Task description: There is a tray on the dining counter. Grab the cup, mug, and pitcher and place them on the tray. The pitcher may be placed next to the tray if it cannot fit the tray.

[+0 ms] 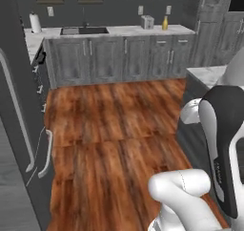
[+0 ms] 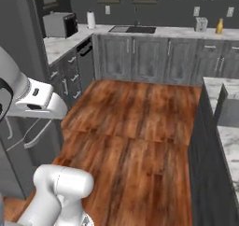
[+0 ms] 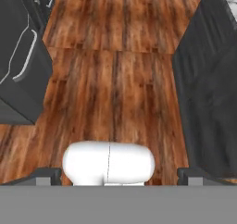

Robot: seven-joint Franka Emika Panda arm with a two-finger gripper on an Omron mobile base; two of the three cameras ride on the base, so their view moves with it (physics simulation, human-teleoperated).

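The claw (image 3: pixel 118 174) stood wide with nothing between its tips, aimed down at the wooden floor (image 3: pixel 115 79) between dark cabinet fronts. No cup, mug or tray could be identified. A small mustard-yellow bottle stood on the far table (image 1: pixel 128 31) beside a grey toaster (image 1: pixel 147 22), well apart from the arm. The step in hand appeared to be travel or search. The next move called for driving the base toward that far table.
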